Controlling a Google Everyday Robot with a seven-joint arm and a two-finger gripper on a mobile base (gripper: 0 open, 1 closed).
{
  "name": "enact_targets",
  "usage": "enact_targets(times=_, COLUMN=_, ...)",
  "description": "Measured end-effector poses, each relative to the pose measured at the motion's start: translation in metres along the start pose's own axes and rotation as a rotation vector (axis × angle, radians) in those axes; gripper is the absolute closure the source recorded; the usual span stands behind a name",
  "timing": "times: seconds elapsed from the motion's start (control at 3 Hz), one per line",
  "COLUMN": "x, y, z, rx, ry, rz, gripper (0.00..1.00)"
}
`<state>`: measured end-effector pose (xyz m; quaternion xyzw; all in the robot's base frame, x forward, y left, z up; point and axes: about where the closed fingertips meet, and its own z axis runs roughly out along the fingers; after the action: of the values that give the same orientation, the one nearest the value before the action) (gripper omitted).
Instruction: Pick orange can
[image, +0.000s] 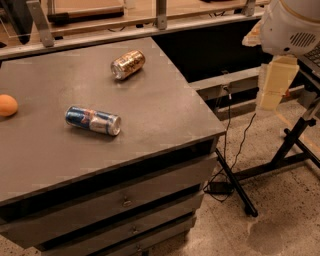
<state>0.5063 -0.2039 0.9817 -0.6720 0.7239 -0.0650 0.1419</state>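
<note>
The orange can (128, 64) lies on its side at the far middle of the grey table top (165, 105); it is orange-gold with silver ends. My gripper (273, 84) hangs at the right of the view, off the table's right edge and above the floor, well to the right of the can. It holds nothing that I can see. The white arm housing (292, 25) sits above it at the top right corner.
A blue-and-silver can (93, 120) lies on its side at the table's left middle. An orange ball (7, 105) sits at the left edge. The table has drawers (125, 200) below. A black stand (295, 145) and cables (227, 150) are on the floor at the right.
</note>
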Motion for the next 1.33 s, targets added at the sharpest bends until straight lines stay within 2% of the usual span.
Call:
enact_targets(times=0.33, x=-0.010, y=-0.024, z=0.012, rx=-0.009, ry=-0.046, rz=-0.050, gripper=0.00)
enact_targets(times=0.67, x=-0.036, y=-0.059, z=0.026, rx=0.001, ry=-0.238, rz=-0.075, gripper=0.00)
enact_targets(times=1.0, x=-0.059, y=-0.084, z=0.040, rx=0.032, ry=-0.437, rz=-0.063, gripper=0.00)
enact_targets(times=1.33, x=-0.069, y=-0.099, z=0.031, rx=0.124, ry=-0.509, rz=0.010, gripper=0.00)
